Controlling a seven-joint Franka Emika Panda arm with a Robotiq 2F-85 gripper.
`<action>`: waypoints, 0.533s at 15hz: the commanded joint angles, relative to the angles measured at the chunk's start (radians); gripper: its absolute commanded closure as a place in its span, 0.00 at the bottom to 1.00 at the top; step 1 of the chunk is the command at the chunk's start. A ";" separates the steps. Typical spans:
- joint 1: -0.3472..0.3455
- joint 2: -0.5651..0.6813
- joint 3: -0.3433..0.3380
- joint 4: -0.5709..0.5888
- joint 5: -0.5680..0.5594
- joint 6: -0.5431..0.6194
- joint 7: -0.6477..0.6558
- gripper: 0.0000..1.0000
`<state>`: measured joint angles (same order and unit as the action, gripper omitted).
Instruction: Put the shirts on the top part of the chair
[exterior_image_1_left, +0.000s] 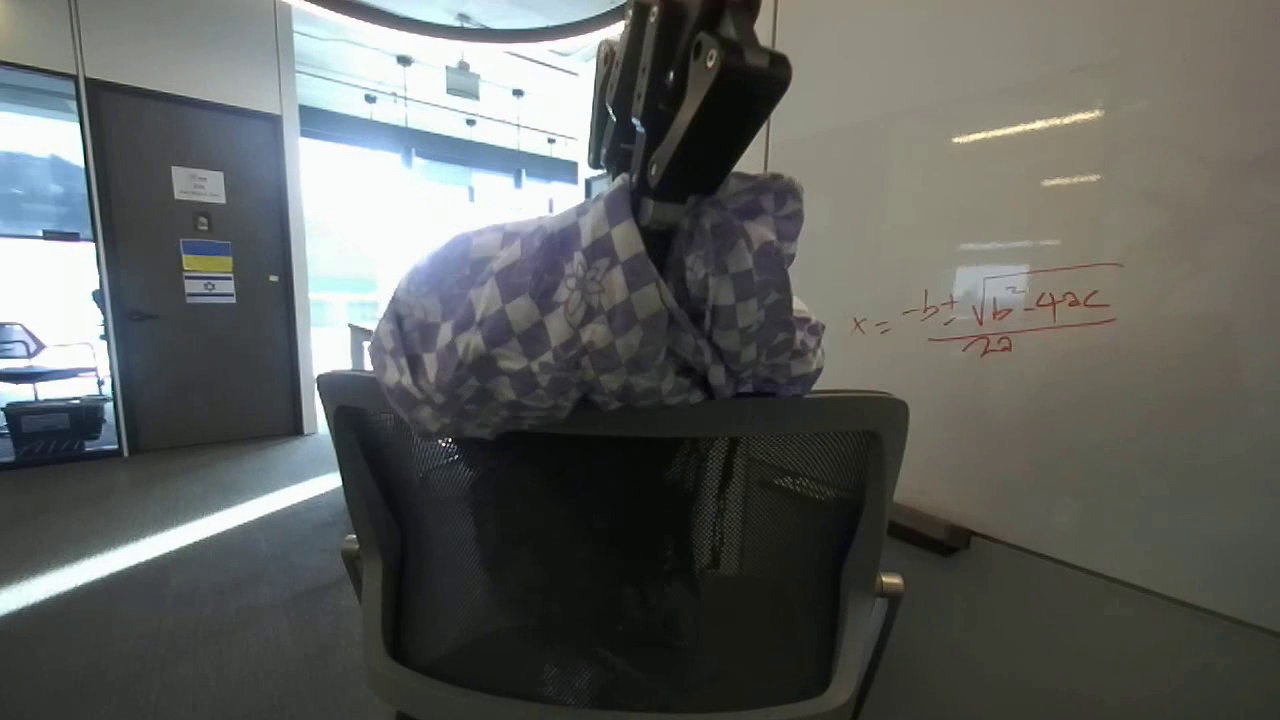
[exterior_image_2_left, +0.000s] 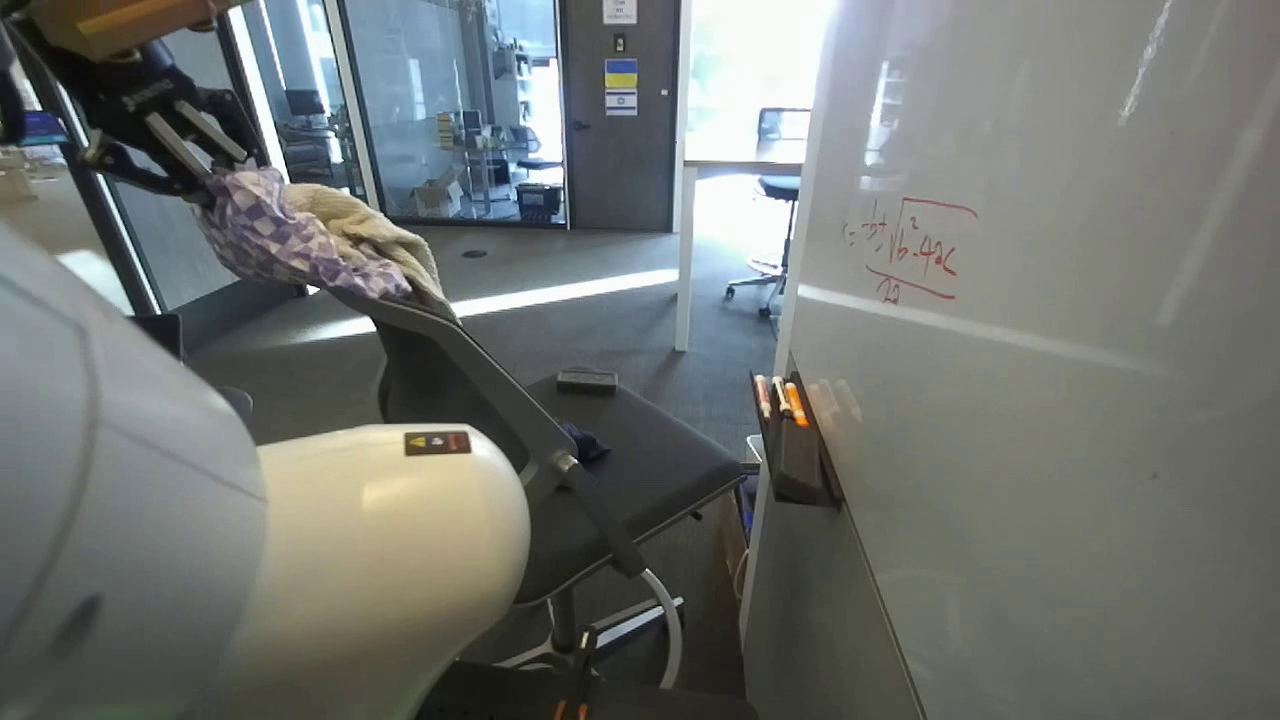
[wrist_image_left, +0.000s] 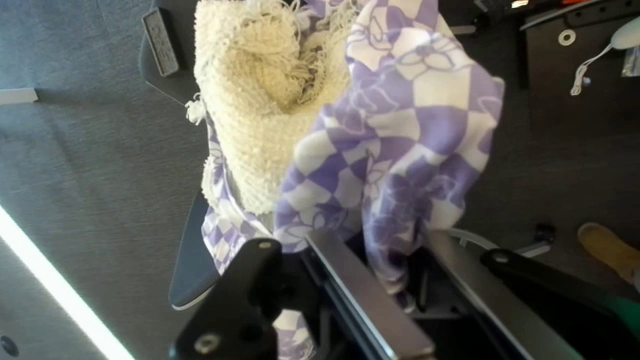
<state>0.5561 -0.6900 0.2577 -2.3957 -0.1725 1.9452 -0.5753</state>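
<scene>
A purple-and-white checked shirt (exterior_image_1_left: 520, 310) lies bunched over the top edge of the grey mesh-backed chair (exterior_image_1_left: 860, 406). It also shows in an exterior view (exterior_image_2_left: 265, 225) and the wrist view (wrist_image_left: 435, 100). A cream knit cloth (exterior_image_2_left: 365, 225) lies against it on the chair top, and shows in the wrist view (wrist_image_left: 240, 135). My gripper (wrist_image_left: 378, 239) is at the checked shirt, on the back side of the chair. Its fingers are apart, with a fold of the shirt between them and dark gaps beside the fold. In an exterior view the fingertips (exterior_image_1_left: 655, 205) are partly hidden by cloth.
A whiteboard (exterior_image_2_left: 1050, 420) stands beside the chair, with a marker tray (exterior_image_2_left: 800, 470) on its edge. A black eraser (exterior_image_2_left: 587, 380) and a small dark item (exterior_image_2_left: 583, 443) lie on the seat. A tan shoe (wrist_image_left: 607, 250) shows at the wrist view's right.
</scene>
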 joint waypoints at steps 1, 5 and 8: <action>0.002 0.088 -0.025 0.086 0.032 -0.071 -0.056 0.67; -0.006 0.146 -0.039 0.147 0.076 -0.161 -0.084 0.43; -0.014 0.164 -0.039 0.178 0.101 -0.213 -0.093 0.21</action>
<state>0.5543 -0.5642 0.2224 -2.2900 -0.1068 1.8015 -0.6330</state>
